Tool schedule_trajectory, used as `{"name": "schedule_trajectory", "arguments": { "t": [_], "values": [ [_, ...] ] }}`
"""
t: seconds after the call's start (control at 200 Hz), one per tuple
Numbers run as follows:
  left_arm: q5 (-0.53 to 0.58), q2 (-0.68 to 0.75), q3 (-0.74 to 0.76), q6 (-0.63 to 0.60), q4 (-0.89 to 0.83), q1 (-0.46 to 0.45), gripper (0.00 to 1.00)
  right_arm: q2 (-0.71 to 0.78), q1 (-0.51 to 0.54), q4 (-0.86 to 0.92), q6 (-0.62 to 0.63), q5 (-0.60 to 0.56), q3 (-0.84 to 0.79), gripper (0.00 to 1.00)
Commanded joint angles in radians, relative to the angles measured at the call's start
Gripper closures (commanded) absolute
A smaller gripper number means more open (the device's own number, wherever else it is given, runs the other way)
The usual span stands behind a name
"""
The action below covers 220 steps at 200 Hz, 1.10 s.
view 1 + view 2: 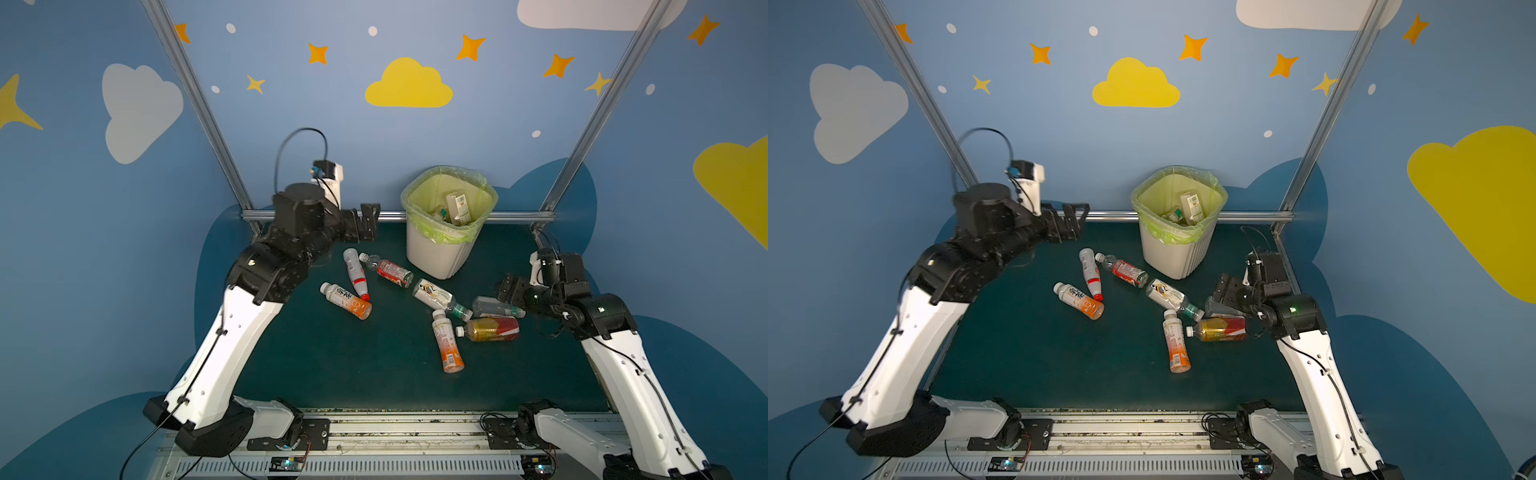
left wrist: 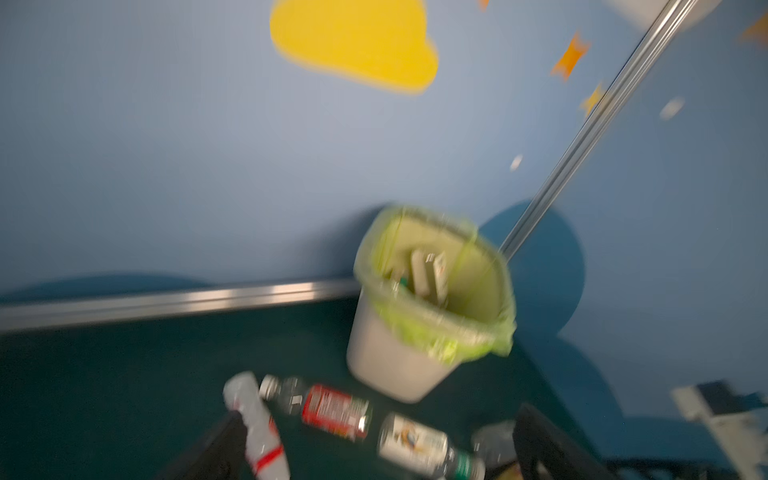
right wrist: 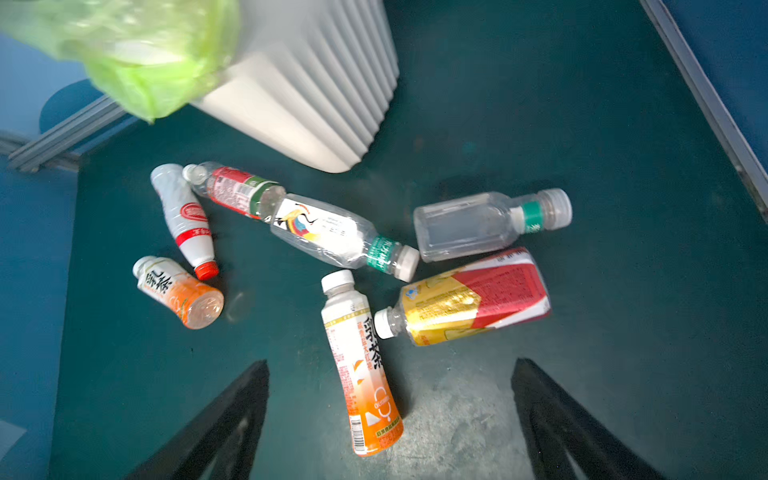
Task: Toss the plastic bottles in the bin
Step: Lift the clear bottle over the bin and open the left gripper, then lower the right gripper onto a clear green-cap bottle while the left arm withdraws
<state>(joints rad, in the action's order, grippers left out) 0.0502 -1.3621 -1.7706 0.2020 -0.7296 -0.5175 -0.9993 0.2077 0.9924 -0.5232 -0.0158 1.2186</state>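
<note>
Several plastic bottles lie on the dark green mat: a white one with a red cap (image 1: pixel 355 272), a red-labelled one (image 1: pixel 390 270), two orange-and-white ones (image 1: pixel 347 301) (image 3: pixel 361 365), a white-labelled one (image 3: pixel 328 232), a clear one (image 3: pixel 478 224) and a gold-and-red one (image 1: pixel 492 328). The white bin (image 1: pixel 436 257) with its yellow-green bag stands at the back and holds more bottles (image 1: pixel 456 205). My left gripper (image 1: pixel 370 218) (image 2: pixel 380 413) hangs open and empty, raised left of the bin. My right gripper (image 1: pixel 505 286) (image 3: pixel 390 365) is open, low over the right-hand bottles, gripping nothing.
A metal rail (image 1: pixel 519 216) runs along the mat's back edge behind the bin, and slanted frame posts (image 1: pixel 199 104) rise at both back corners. The bare front strip of the mat (image 1: pixel 353 374) lies between the two arm bases.
</note>
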Motion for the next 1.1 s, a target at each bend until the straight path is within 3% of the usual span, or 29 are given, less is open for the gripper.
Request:
{"name": "schedule_trajectory", "arguments": {
  "t": [0.0,0.225,0.451,0.796,0.931,1.097],
  "values": [
    [-0.019,0.031,0.156,0.014,-0.171,0.002,0.00,0.025,-0.062,0.032,-0.044,0.079,-0.059,0.08],
    [-0.041,0.113,0.445,0.120,-0.222,0.003,0.00,0.008,-0.120,0.047,-0.013,0.096,-0.106,0.08],
    [-0.036,0.221,0.618,0.194,-0.183,0.005,0.00,0.026,-0.187,-0.048,-0.054,0.133,-0.237,0.08],
    [-0.106,0.270,0.683,0.194,-0.174,0.014,0.00,-0.061,-0.352,-0.184,-0.085,0.203,-0.313,0.11],
    [-0.128,0.270,0.695,0.190,-0.164,0.015,0.00,-0.110,-0.436,-0.231,-0.097,0.258,-0.323,0.20],
    [-0.135,0.277,0.710,0.184,-0.159,0.017,0.00,-0.186,-0.497,-0.266,-0.100,0.318,-0.329,0.22]
  ]
}}
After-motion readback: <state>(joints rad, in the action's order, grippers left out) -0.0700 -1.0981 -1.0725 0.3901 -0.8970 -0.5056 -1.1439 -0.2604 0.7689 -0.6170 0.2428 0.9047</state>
